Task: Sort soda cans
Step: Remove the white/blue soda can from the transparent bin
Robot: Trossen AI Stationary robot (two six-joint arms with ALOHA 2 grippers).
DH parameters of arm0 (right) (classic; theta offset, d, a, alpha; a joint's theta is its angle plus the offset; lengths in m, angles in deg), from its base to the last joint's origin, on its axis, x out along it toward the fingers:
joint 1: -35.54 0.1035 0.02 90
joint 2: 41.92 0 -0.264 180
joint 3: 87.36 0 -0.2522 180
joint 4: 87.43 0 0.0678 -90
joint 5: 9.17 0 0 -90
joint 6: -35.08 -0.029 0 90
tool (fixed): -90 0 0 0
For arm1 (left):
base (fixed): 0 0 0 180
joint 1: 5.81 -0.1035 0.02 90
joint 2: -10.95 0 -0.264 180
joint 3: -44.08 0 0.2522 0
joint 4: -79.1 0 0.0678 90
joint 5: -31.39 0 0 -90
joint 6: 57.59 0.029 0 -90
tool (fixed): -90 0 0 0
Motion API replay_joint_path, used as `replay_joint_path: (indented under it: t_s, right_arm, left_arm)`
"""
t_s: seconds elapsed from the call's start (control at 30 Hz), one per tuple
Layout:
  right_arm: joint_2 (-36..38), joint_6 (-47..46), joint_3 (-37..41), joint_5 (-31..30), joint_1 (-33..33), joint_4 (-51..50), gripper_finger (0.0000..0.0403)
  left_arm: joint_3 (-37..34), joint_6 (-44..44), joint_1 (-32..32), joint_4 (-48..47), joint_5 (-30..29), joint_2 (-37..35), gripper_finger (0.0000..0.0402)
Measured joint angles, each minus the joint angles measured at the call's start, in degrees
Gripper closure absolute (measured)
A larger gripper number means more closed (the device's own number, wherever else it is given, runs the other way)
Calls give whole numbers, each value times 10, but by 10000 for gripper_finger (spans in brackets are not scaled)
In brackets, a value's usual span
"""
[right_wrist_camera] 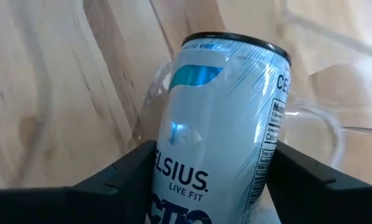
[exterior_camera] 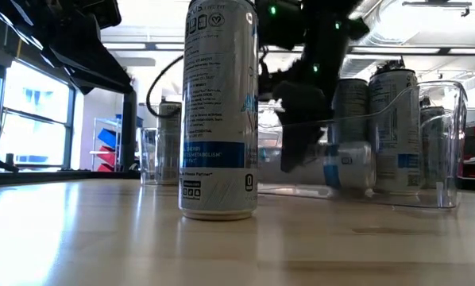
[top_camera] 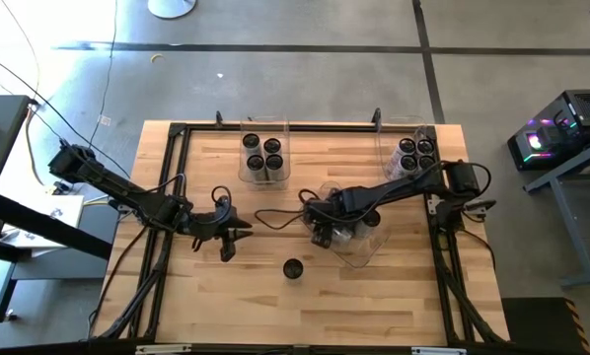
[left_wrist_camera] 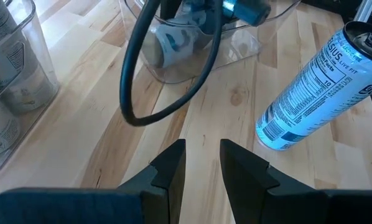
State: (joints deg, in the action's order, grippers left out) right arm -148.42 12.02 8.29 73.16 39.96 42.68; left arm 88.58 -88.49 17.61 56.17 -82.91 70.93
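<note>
The right gripper [top_camera: 325, 233] reaches into the clear bin [top_camera: 366, 254] near the table's middle, its fingers [right_wrist_camera: 120, 180] on either side of a pale blue-labelled can [right_wrist_camera: 220, 134] – whether they clamp it I cannot tell; the left gripper [top_camera: 226, 243] hovers over bare wood, fingers [left_wrist_camera: 170, 168] slightly parted, grasping nothing; a lone can [top_camera: 293, 268] stands upright nearby; more cans [top_camera: 263, 154] fill two far bins.

Desk [top_camera: 275, 296] showing pale, smooth wood grain. Cans [exterior_camera: 219, 111] gleaming glossy metal. Bins [exterior_camera: 428, 159] showing clear shiny plastic. Tool fingers [left_wrist_camera: 167, 171] looking matt black.
</note>
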Motion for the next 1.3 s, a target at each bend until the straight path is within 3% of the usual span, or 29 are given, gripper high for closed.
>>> replay_joint_path:
  t_s: [0.37, 0.6, 0.83, 0.97, 1.1, 1.3]
  right_arm:
    - [2, -40, -110, -52, 5, -135, 163]
    - [5, -53, -174, -122, 22, -216, 164]
    - [77, -41, -158, -240, 72, -206, 164]
    - [132, -24, -98, -326, 121, -106, 164]
    - [178, 48, -8, -365, 172, 70, 164]
    - [196, 206, 115, -388, 210, 402, 164]
  left_arm:
    - [0, 0, 0, 0, 0, 0, 310]
    - [0, 7, 0, 0, -3, 0, 310]
    - [0, 31, 8, 3, -39, 0, 310]
    - [0, 66, 22, 51, -92, 0, 310]
    - [-1, 141, 30, 146, -96, 0, 310]
    - [0, 252, 11, 355, -5, 38, 295]
